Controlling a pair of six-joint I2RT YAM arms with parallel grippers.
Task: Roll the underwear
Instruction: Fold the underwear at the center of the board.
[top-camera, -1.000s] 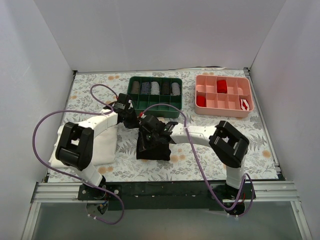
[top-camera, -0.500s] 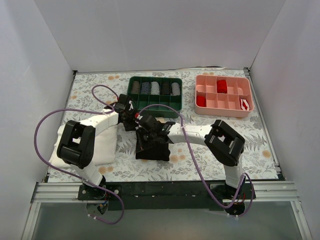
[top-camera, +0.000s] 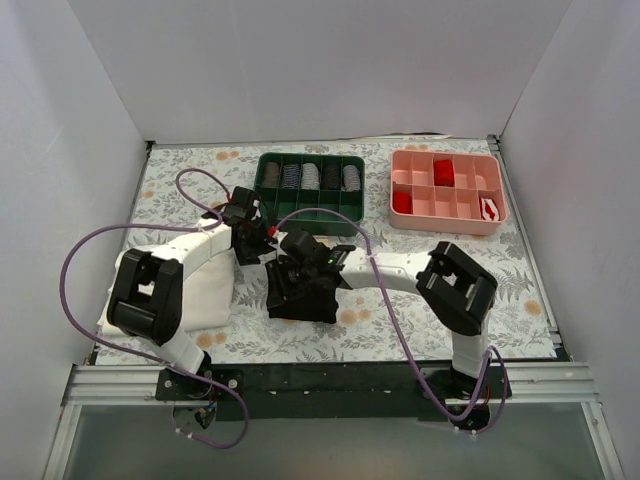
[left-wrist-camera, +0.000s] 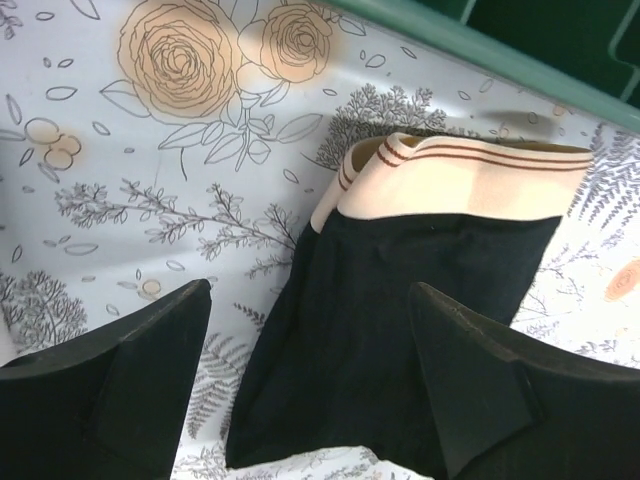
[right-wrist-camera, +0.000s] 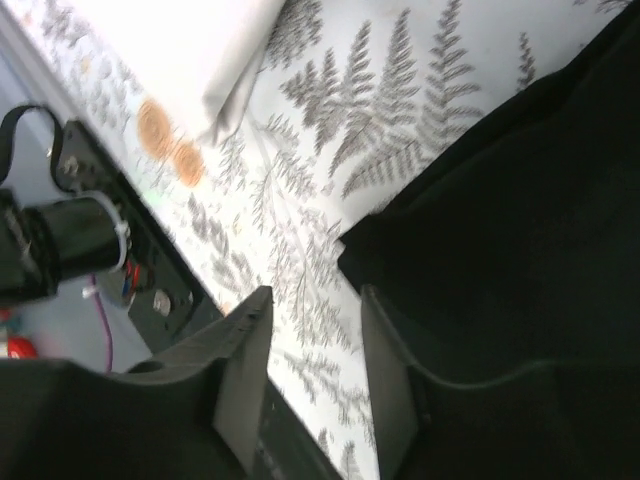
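Released underwear (top-camera: 315, 305): floral tabletop (top-camera: 520, 255), white walls (top-camera: 320, 70).

Black on florals
Black fabric boxer briefs (left-wrist-camera: 400, 300) had a beige, brown-striped waistband (left-wrist-camera: 450, 185); the tablecloth (left-wrist-camera: 150, 140) bore orange roses.

Backs the left gripper (top-camera: 262, 240) off, slightly left, away from the underwear (top-camera: 312, 300). Nudges the right gripper (top-camera: 283, 283) a bit further left, and shifts the underwear slightly left along with it.
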